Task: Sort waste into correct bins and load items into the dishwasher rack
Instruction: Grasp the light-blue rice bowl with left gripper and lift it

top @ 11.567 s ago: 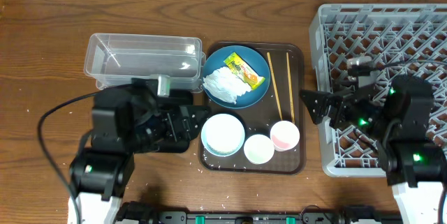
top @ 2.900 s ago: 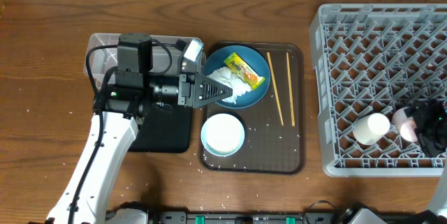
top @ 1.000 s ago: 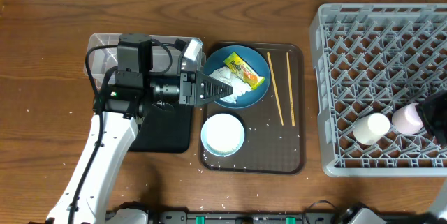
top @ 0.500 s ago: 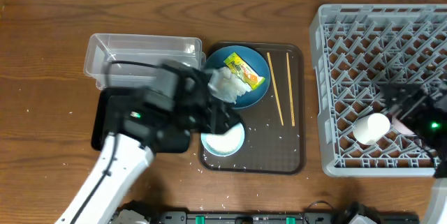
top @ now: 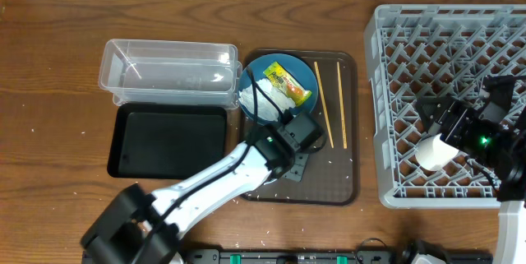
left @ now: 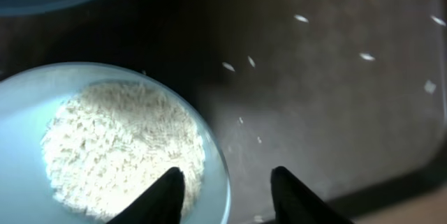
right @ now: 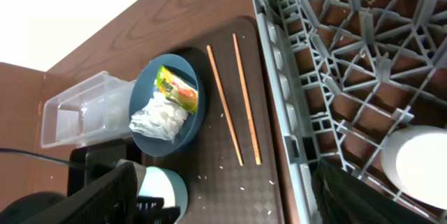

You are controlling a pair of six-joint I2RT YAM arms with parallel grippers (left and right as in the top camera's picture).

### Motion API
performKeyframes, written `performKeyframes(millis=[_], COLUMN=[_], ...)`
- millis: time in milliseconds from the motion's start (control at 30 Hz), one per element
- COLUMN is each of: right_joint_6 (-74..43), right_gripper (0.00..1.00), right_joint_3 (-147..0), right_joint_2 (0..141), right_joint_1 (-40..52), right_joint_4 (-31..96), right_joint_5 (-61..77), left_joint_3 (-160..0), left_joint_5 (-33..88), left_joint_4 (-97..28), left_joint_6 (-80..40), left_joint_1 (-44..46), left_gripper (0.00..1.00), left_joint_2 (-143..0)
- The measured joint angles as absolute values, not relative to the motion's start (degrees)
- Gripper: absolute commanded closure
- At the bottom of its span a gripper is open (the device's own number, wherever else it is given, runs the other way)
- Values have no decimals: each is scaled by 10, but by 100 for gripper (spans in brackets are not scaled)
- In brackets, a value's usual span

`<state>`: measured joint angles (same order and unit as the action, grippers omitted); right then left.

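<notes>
My left gripper (left: 227,182) is open low over the white bowl (left: 42,98). One finger hangs over the rice (left: 119,140) inside and the other outside the rim, over the tray. From overhead the left gripper (top: 283,161) covers the bowl. The blue plate (top: 275,75) carries the yellow-green wrapper (top: 289,83) and white tissue (top: 253,99). Two chopsticks (top: 322,104) lie right of it. My right gripper (top: 444,116) hangs open and empty above the grey dishwasher rack (top: 452,50), beside a white cup (top: 436,150). In its own view the right gripper (right: 225,172) spreads wide, with the bowl (right: 164,189) at the lower left.
The brown serving tray (top: 345,173) holds the plate, bowl and chopsticks, with loose rice grains scattered on it. A clear tub (top: 168,71) and a black tray (top: 168,139) sit to its left. The rack fills the table's right side.
My left arm has swung from the plate down to the bowl, and its fingers have narrowed around the rim. My right gripper has opened and lifted away from the rack's right edge.
</notes>
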<state>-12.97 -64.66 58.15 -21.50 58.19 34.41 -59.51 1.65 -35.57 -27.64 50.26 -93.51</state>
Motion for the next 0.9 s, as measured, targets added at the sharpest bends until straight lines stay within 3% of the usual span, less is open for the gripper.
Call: performKeyframes(millis=[167, 267, 633, 800, 900], right_joint_6=[-130, -130, -130, -130, -130], right_gripper=[21, 21, 21, 21, 21], right_joint_3=[-647, -647, -647, -647, -647], right_joint_2=[582, 582, 582, 582, 582], right_joint_1=[-215, -215, -215, -215, -215], right_joint_4=[585, 585, 585, 585, 585], right_joint_5=[340, 340, 338, 338, 335], left_joint_3=[-595, -595, -603, -610, -616], left_joint_5=[8, 10, 44, 101, 145], left_joint_4=[-338, -338, -373, -405, -432], left_joint_6=[-316, -325, -327, -312, -291], left_joint_1=[503, 503, 495, 422, 335], left_gripper=[73, 94, 94, 94, 94], left_joint_2=[-977, -999, -919, -808, -763])
